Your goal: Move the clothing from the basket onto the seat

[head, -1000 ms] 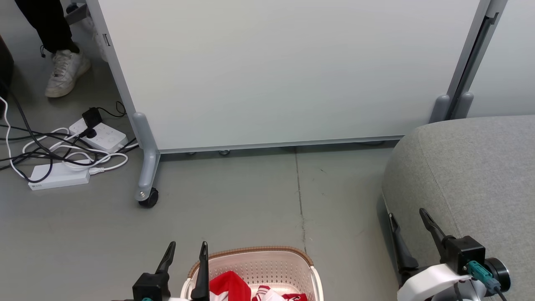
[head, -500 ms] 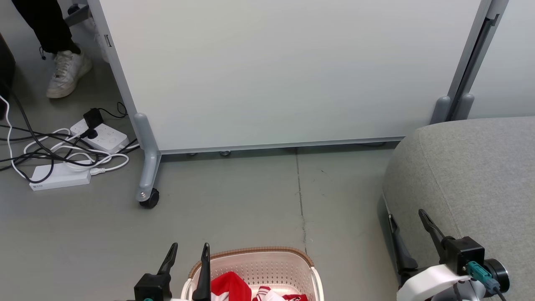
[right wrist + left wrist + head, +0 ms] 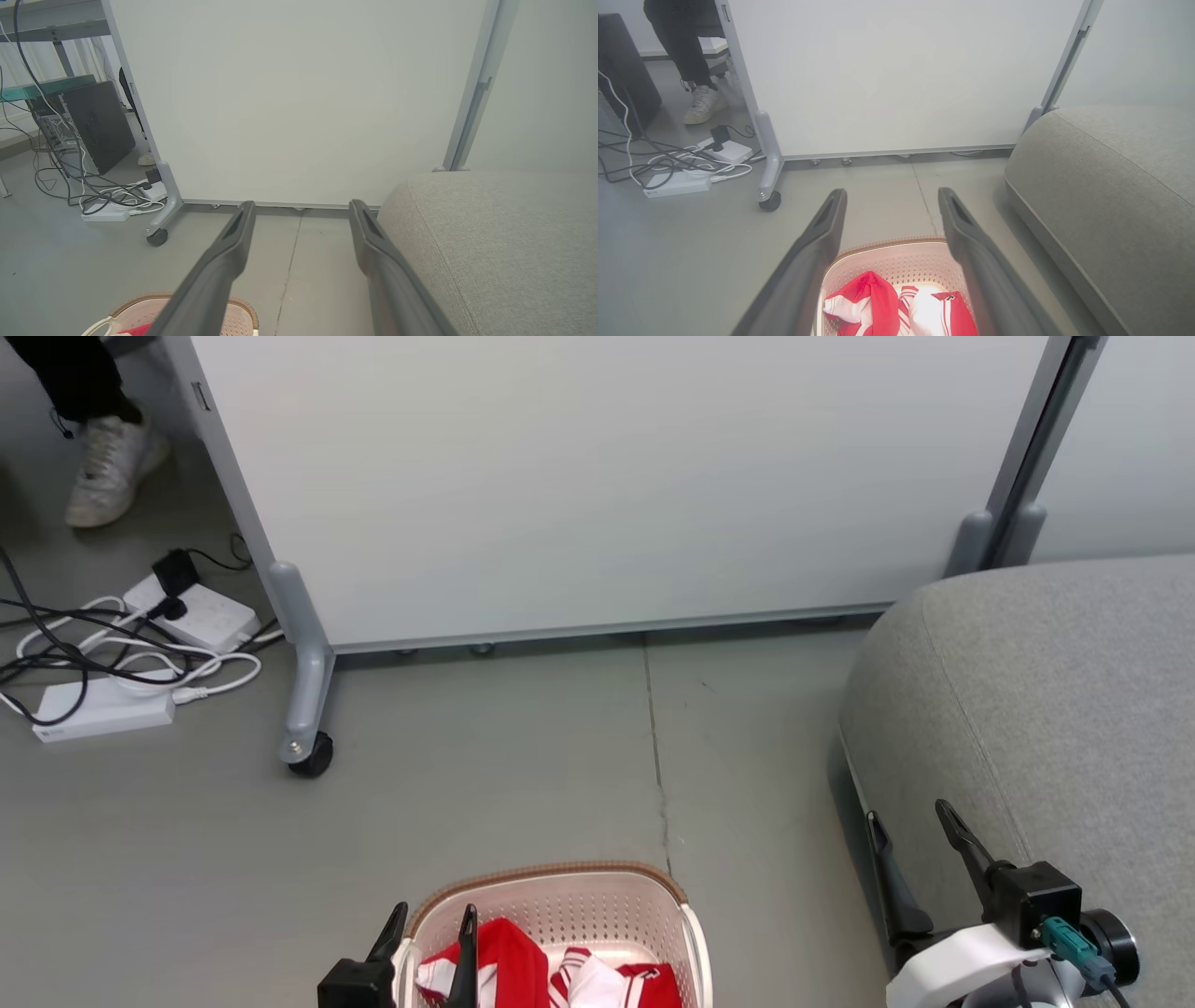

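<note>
So, in the head view, nothing has reached the seat (image 3: 1055, 691) yet: its visible top, at the right, is bare, while the clothing (image 3: 509, 961) lies heaped in the basket (image 3: 551, 872) at the bottom centre. Our left gripper (image 3: 435, 917) hangs at the basket's left rim, jaws wide and holding nothing. Our right gripper (image 3: 907, 814), lower right, stands before the seat's rounded near corner, jaws wide and empty too. The whole transfer, we judge, remains.

In the left wrist view, the red and white garments sit low between the jaws, with open floor (image 3: 691, 261) at the left and a floor strip between basket and seat at the right.

In the right wrist view, the seat's edge rises just right of the jaws. The partition panel (image 3: 299, 93) closes the top, and a power strip (image 3: 106, 216) at middle left lies well apart.
</note>
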Motion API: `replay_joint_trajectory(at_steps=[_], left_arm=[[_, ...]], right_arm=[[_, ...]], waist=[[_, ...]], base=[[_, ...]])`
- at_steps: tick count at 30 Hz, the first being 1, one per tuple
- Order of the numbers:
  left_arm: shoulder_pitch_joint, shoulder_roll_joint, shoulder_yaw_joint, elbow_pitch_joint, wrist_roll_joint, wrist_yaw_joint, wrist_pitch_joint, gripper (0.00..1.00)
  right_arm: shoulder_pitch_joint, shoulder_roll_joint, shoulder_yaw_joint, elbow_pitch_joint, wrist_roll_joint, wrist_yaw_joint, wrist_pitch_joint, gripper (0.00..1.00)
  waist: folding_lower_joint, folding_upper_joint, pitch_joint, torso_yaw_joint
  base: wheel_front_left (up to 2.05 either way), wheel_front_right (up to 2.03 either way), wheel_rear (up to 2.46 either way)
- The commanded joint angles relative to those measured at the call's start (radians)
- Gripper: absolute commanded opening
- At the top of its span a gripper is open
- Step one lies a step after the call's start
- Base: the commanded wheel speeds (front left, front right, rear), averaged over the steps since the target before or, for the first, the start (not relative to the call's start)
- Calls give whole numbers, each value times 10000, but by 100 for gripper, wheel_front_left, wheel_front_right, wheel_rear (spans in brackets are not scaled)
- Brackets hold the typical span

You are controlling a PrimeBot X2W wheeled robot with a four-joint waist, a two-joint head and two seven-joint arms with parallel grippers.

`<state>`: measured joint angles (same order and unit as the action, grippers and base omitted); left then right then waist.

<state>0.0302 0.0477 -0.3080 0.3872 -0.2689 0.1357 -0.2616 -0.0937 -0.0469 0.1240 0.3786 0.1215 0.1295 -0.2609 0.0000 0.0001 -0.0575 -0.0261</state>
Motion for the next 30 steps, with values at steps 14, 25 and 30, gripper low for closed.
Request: replay_joint_trajectory(at_steps=[14,25,30], left_arm=[[-2732,246,-340,2683,1505,-591,-31,100],[-5556,915,-1269,6284,2862,-1009,-29,100],[-6622,986,-1583,7686,3075,-1340,175,100]], right_arm=[[-791,-51,-388,-726,-349,21,-47,100],[-1405,-53,-197,-1293,-212,20,-47,100],[-1593,-50,-10,-1443,-26,20,-47,100]], waist=[[0,-1,3662,-853],[0,-1,6071,-1487],[0,-1,6853,-1746]], base=[[0,0,0],[0,0,0],[0,0,0]])
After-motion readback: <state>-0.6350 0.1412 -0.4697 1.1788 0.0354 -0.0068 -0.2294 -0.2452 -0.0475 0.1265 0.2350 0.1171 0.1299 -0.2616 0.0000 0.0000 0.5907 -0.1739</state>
